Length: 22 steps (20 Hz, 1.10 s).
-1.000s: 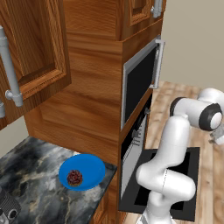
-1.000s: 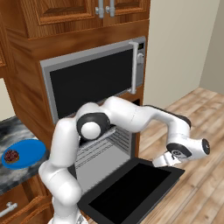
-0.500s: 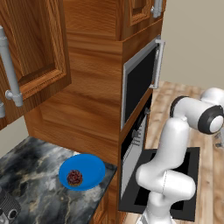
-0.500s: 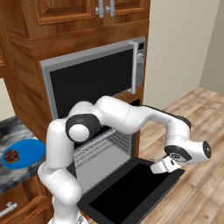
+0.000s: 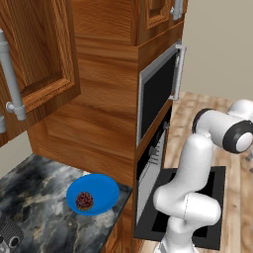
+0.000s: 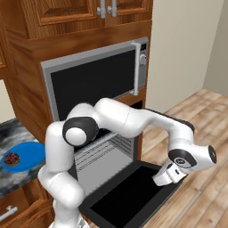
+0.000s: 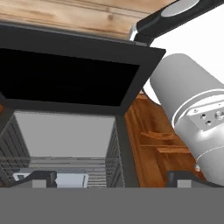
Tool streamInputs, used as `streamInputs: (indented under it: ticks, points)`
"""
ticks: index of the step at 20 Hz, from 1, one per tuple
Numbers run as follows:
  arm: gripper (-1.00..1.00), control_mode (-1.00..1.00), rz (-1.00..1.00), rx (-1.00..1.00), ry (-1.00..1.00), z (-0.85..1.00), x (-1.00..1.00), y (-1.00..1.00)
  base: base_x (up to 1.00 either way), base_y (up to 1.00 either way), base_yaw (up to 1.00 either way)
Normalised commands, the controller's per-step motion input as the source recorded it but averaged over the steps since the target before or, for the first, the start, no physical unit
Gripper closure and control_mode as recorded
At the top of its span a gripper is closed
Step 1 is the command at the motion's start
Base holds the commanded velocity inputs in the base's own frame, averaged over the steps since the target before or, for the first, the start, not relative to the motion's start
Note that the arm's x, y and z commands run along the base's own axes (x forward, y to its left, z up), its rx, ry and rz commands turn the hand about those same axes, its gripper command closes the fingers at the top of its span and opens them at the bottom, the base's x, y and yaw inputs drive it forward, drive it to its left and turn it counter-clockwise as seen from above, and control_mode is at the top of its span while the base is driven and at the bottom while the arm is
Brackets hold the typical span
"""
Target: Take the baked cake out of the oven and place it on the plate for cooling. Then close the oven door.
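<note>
Wooden cabinets surround the oven, whose door lies folded down flat. On the dark marble counter at eight o'clock in the left base view sits the blue plate, with the cake resting on it. At the door's far edge, at four o'clock in the right base view, the gripper hovers with its fingers spread wide apart, holding nothing.
</note>
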Motion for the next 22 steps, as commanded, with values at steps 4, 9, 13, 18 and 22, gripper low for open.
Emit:
streamInputs:
  ticks: [4,9,13,18,22]
  points:
    - [-1.0,-1.0,0.12,0.0,-0.01,-0.01,-0.34,0.04,0.0,0.0,0.0]
    - [-1.0,-1.0,0.02,-0.04,0.0,-0.15,-0.18,-0.01,0.0,0.0,0.0]
    - [-1.0,-1.0,-0.06,-0.12,0.0,-0.28,-0.01,-0.03,0.0,0.0,0.0]
    - [-1.0,-1.0,-0.1,-0.18,0.0,-0.36,0.0,-0.06,0.0,0.0,0.0]
    - [-1.0,-1.0,-0.03,-0.11,0.0,-0.36,0.0,-0.09,0.0,0.0,0.0]
